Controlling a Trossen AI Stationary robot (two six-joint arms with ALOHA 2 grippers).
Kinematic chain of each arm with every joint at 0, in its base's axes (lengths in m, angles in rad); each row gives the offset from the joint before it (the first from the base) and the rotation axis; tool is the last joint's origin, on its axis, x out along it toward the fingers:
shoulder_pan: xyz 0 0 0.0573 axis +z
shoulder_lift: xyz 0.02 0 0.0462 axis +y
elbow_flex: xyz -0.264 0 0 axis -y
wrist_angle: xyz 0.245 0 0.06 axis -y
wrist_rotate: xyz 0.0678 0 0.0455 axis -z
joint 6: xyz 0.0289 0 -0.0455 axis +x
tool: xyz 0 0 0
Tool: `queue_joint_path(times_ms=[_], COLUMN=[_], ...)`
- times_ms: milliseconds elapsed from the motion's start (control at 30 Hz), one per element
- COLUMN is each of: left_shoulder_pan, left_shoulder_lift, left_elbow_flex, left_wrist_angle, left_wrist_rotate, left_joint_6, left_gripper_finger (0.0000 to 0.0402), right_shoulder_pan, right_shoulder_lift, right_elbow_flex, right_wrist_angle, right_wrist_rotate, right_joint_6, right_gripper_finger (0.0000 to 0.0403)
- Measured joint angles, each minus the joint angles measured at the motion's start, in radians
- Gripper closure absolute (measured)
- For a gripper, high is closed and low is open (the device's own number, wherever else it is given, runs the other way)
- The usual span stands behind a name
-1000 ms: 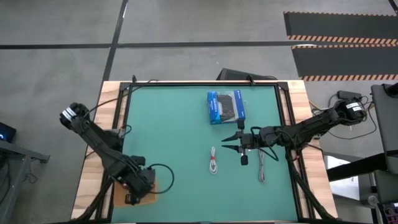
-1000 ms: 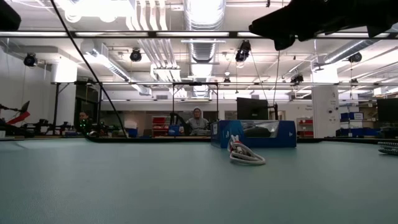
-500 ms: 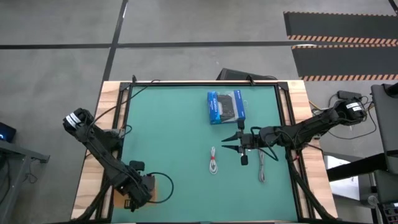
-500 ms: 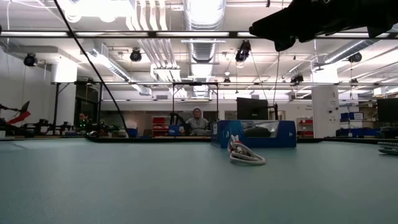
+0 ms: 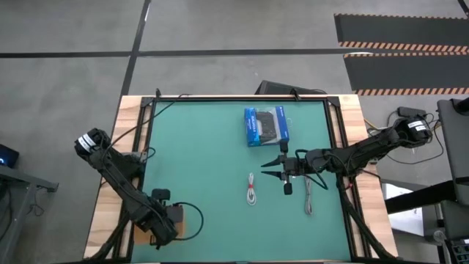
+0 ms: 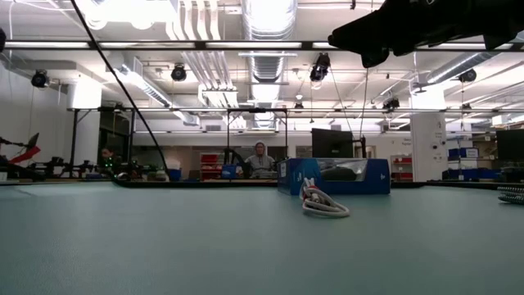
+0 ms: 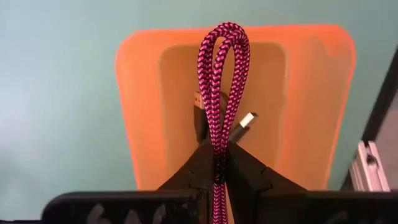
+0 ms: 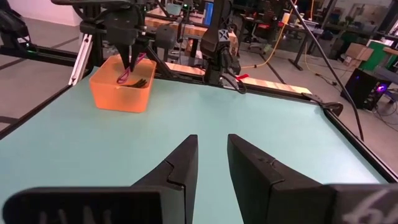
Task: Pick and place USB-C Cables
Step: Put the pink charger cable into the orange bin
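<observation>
Left wrist view: left gripper (image 7: 217, 163) clamped tight on a folded pink-and-black braided USB-C cable (image 7: 222, 81), loop end hanging over a shallow orange plastic bin (image 7: 144, 118); a silver plug of the cable shows beside the strand, inside the bin's outline. High view: the bin sits at the near left corner of the green table mat (image 5: 205, 161), under the left arm. Right gripper (image 5: 272, 167) hovers mid-table, fingers spread apart, holding nothing. White coiled cable (image 5: 251, 189) lies on the mat just near of it; grey folded cable (image 5: 308, 196) lies beside it toward the right edge. Blue-and-black packaged box (image 5: 266, 126) sits farther back.
</observation>
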Motion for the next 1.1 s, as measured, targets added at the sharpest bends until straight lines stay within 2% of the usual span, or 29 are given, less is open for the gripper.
queue_joint_path(times_ms=[433,1100], left_shoulder_pan=[-0.043,-0.042], left_shoulder_lift=[0.000,0.000], left_elbow_flex=[-0.064,-0.142], left_wrist_angle=[0.008,0.065], left_wrist_rotate=[-0.023,-0.044], left_joint_6=[-0.128,-0.129], left_gripper_finger=[0.0391,0.0391], right_shoulder_pan=[0.000,0.000], right_shoulder_lift=[0.000,0.000], right_elbow_flex=[0.000,0.000], right_wrist_angle=[0.000,0.000], right_wrist_rotate=[0.000,0.000], right_joint_6=[0.002,0.002], right_gripper_finger=[0.0326,0.0326])
